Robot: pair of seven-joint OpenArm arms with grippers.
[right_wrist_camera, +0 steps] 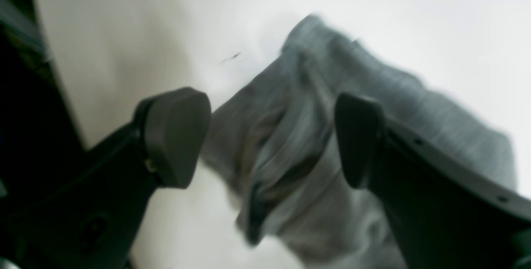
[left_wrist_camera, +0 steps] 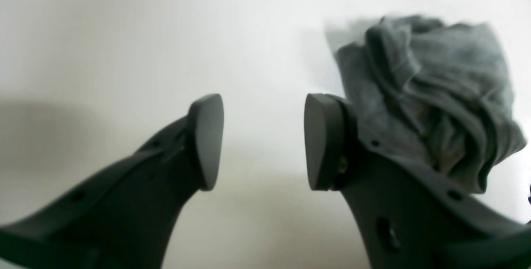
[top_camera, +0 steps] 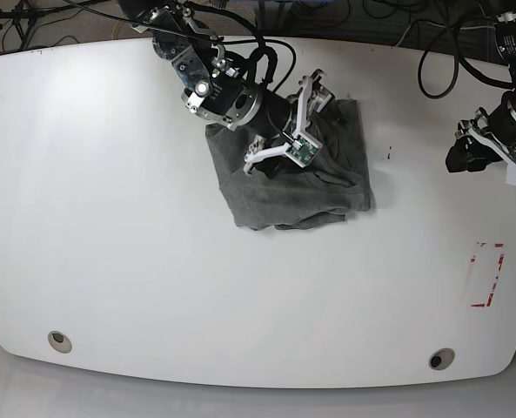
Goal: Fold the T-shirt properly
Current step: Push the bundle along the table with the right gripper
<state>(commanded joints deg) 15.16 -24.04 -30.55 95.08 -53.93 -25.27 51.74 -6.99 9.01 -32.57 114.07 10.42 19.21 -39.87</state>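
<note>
The dark grey T-shirt (top_camera: 301, 187) lies bunched in a rough square on the white table (top_camera: 153, 261), back of centre. My right gripper (top_camera: 297, 131) hovers over its upper part; in the right wrist view the gripper (right_wrist_camera: 274, 136) is open with rumpled, blurred cloth (right_wrist_camera: 290, 95) below and between the jaws, nothing held. My left gripper (top_camera: 466, 150) is far off at the table's right edge; in the left wrist view it (left_wrist_camera: 263, 140) is open and empty over bare table, with the crumpled shirt (left_wrist_camera: 435, 86) beyond its right finger.
A red-outlined rectangle (top_camera: 486, 274) is marked on the table at the right. Two round holes (top_camera: 59, 340) (top_camera: 440, 359) sit near the front edge. Black cables (top_camera: 440, 52) run along the back edge.
</note>
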